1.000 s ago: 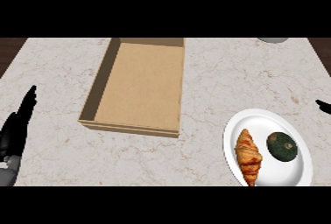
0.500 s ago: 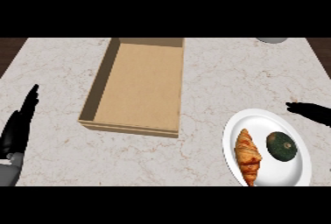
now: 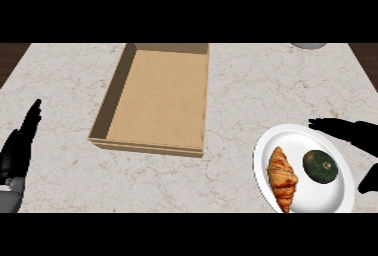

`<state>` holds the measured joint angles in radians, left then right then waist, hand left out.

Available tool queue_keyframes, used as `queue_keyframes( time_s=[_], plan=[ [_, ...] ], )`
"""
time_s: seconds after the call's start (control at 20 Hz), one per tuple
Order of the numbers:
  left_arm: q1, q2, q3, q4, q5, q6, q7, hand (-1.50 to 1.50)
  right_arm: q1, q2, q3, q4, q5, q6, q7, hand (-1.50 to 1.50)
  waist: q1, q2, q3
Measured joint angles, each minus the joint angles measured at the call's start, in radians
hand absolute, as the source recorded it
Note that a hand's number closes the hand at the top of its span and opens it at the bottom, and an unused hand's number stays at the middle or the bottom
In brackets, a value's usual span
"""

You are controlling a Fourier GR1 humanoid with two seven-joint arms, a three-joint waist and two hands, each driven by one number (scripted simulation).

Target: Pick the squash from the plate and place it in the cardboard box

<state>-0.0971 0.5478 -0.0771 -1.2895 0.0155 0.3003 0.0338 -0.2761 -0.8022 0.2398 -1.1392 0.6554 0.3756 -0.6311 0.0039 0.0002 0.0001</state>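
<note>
A dark green round squash [image 3: 320, 166] lies on the right half of a white plate [image 3: 304, 202] at the lower right, beside a golden croissant [image 3: 282, 177]. My right hand [image 3: 354, 133] comes in from the right edge with fingers spread over the plate's far right rim, just above and right of the squash, holding nothing. An open cardboard box [image 3: 159, 95] with nothing in it sits at the centre left. My left hand [image 3: 18, 150] rests open at the left edge, fingers pointing up.
The marble counter [image 3: 244, 85] ends at dark strips on the far left and right. A pale round object [image 3: 308, 45] is cut off at the top right. Bare counter lies between the box and the plate.
My right hand has moved in from the right edge toward the plate and now spreads above the squash. The left hand, box, squash and croissant have stayed put.
</note>
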Motion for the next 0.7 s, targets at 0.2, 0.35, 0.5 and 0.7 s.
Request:
queue_keyframes(
  time_s=[0.2, 0.35, 0.5, 0.7],
  plan=[
    [0.015, -0.015, 0.019, -0.047, -0.03, -0.019, 0.035, 0.0, -0.009, 0.033, -0.024, -0.016, 0.043, 0.035, 0.02, -1.5, -0.001, -0.001, 0.0],
    [0.0, -0.025, 0.051, -0.006, -0.041, -0.046, 0.013, 0.0, 0.001, 0.045, -0.048, -0.015, 0.062, 0.048, -0.008, -1.5, -0.003, 0.0, 0.0],
    [0.004, -0.038, 0.075, -0.001, -0.052, -0.065, 0.001, 0.0, 0.034, 0.06, -0.063, -0.054, 0.074, 0.059, -0.019, -1.5, -0.004, -0.001, 0.0],
    [-0.008, -0.048, 0.092, -0.014, -0.075, -0.077, 0.022, 0.0, 0.057, 0.059, -0.084, -0.101, 0.068, 0.072, -0.033, -1.5, -0.005, -0.001, 0.0]
  ],
)
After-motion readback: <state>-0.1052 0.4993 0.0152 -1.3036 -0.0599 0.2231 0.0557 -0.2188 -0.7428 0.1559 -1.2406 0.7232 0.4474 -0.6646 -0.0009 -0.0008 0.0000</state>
